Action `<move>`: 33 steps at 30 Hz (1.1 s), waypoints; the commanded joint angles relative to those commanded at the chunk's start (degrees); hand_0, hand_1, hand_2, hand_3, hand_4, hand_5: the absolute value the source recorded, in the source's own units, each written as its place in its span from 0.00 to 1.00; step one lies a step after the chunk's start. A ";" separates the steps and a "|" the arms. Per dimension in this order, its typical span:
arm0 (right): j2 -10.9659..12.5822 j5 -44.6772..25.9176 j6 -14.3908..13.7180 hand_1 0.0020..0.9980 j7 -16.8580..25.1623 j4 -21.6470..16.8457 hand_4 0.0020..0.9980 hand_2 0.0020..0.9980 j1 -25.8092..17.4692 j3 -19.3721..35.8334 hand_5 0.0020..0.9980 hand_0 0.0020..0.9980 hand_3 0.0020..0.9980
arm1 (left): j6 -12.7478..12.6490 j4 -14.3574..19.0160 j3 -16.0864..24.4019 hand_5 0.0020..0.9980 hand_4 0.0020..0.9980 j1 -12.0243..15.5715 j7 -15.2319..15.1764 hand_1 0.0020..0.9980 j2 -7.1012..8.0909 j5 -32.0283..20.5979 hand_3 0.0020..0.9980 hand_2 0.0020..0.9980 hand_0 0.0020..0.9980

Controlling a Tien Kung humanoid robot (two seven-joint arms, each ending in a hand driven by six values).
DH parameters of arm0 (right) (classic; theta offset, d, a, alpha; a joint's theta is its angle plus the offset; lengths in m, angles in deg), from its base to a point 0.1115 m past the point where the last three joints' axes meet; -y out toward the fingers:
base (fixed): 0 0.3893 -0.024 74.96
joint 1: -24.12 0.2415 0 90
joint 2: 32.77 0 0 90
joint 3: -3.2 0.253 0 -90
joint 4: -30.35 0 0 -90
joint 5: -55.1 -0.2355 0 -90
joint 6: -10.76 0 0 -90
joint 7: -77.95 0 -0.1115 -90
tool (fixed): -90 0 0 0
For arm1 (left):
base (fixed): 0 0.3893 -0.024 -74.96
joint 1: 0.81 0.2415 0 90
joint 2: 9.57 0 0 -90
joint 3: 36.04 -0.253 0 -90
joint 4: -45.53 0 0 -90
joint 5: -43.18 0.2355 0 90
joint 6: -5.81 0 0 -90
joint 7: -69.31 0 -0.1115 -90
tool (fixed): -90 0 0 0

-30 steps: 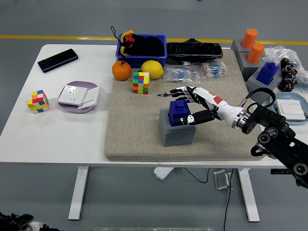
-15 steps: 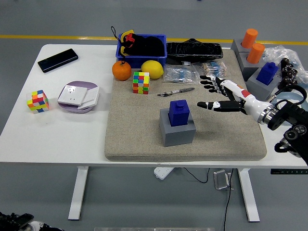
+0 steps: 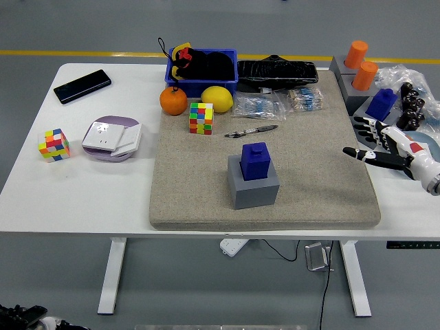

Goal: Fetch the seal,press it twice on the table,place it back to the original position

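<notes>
Head view. Blue block-shaped seal [image 3: 256, 161] sits upright on grey cube holder [image 3: 254, 186], centre of beige felt mat [image 3: 199, 185] on white counter [image 3: 75, 185]. Right hand [image 3: 377, 146], white/black, at mat's right edge, well apart from seal: fingers spread, holding nothing; forearm cut off by frame edge. Left arm partly in frame at bottom left corner. Black pen [image 3: 251, 130] lies beyond seal, near multicolour puzzle cube [image 3: 201, 117]. Second blue seal [image 3: 381, 104] on grey stand at far right, partly behind hand. Contents of blue plastic bin [image 3: 202, 69] dark, hard to make out.
</notes>
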 joint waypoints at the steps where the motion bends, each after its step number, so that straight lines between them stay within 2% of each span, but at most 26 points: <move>1: -0.08 0.49 -0.26 0.95 -0.03 -0.06 1.00 0.95 -0.65 1.21 0.54 0.98 0.98 | -0.01 0.02 -0.15 0.25 0.69 -0.09 -0.06 0.69 -0.01 -0.17 0.75 0.68 0.72; 5: -0.89 2.09 -2.48 0.95 0.12 -0.12 1.00 0.95 -2.87 4.81 0.54 0.98 0.98 | 0.01 0.08 -0.31 0.25 0.69 -0.41 -0.14 0.69 -0.03 -0.14 0.75 0.68 0.72; 6: -1.27 2.94 -3.11 0.94 0.21 -0.14 1.00 0.93 -3.60 6.13 0.35 0.96 0.93 | 0.02 0.10 -0.25 0.25 0.69 -0.48 -0.12 0.69 -0.03 -0.01 0.75 0.68 0.72; 11: -2.84 3.52 -5.05 0.94 0.32 -0.42 1.00 0.93 -5.53 10.06 0.35 0.96 0.93 | -0.01 0.13 0.19 0.25 0.69 -0.40 0.05 0.69 0.02 0.65 0.75 0.68 0.72; 12: -3.07 3.33 -5.46 0.90 0.28 -0.48 1.00 0.89 -5.74 10.65 0.27 0.93 0.86 | -0.02 0.14 0.29 0.25 0.69 -0.36 0.09 0.69 0.03 0.79 0.75 0.68 0.72; 15: -3.83 1.07 -8.26 0.90 -0.38 -0.79 1.00 0.89 -6.52 13.05 0.27 0.93 0.86 | -0.13 0.14 0.56 0.25 0.69 -0.20 0.18 0.69 0.11 1.25 0.75 0.68 0.72; 17: -3.95 0.34 -8.82 0.90 -0.53 -0.96 1.00 0.89 -6.85 14.31 0.27 0.93 0.86 | -0.23 0.16 0.58 0.25 0.69 -0.14 0.19 0.69 0.16 1.33 0.75 0.68 0.72; 18: -3.94 0.43 -8.89 0.87 -0.57 -1.00 0.98 0.85 -6.97 14.88 0.24 0.90 0.82 | -0.30 0.16 0.61 0.25 0.69 -0.11 0.21 0.69 0.18 1.41 0.75 0.68 0.72; 23: -4.20 0.92 -8.97 0.87 -0.74 -1.09 0.98 0.85 -7.61 17.68 0.24 0.90 0.82 | -0.37 0.15 0.40 0.25 0.69 0.00 0.16 0.69 0.12 1.26 0.75 0.68 0.72; 25: -4.48 1.06 -9.00 0.86 -0.84 -1.13 0.95 0.84 -7.78 18.68 0.23 0.89 0.80 | -0.39 0.15 0.20 0.26 0.69 -0.05 0.11 0.69 0.05 1.02 0.75 0.68 0.72; 33: -4.66 0.34 -8.73 0.85 -1.79 -1.23 0.93 0.83 -7.88 20.00 0.22 0.88 0.80 | -0.55 0.15 0.13 0.26 0.69 -0.02 0.16 0.69 -0.09 1.03 0.75 0.68 0.72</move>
